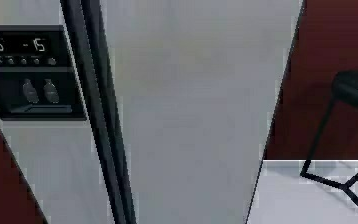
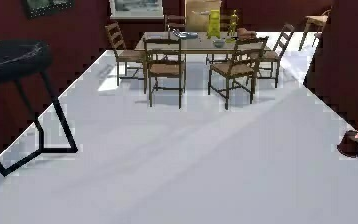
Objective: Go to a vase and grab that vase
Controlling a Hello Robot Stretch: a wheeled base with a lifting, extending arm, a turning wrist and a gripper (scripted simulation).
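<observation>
- Forward view: you are nose-up to a grey refrigerator (image 1: 187,100) — its dispenser panel (image 1: 32,75) sits at the view's upper left. A black stool (image 1: 347,120) stands against the dark red wall (image 1: 322,70) at the view's right. Nothing here resembles a vase.
- Arm side view: a black stool (image 2: 22,60) stands at the view's left, with pale floor (image 2: 187,150) stretching out beyond it. At the far end is a wooden dining table (image 2: 202,40) ringed by chairs (image 2: 165,68).
- On that table stand two tall yellowish vessels (image 2: 214,22). Either may be your vase, but they are too small to confirm.
- A dark reddish object (image 2: 353,145) sits low at the view's right edge; I cannot identify it.
- Gripper: you cannot tell its state from these pictures, nor how the table lies from it.
- Finding: the task is at an early stage. The likely target is sighted well apart from you across the room, out to the arm's side.
- Outstanding: the approach to the table, lining up on the vessel and the grab itself — none of it done.
</observation>
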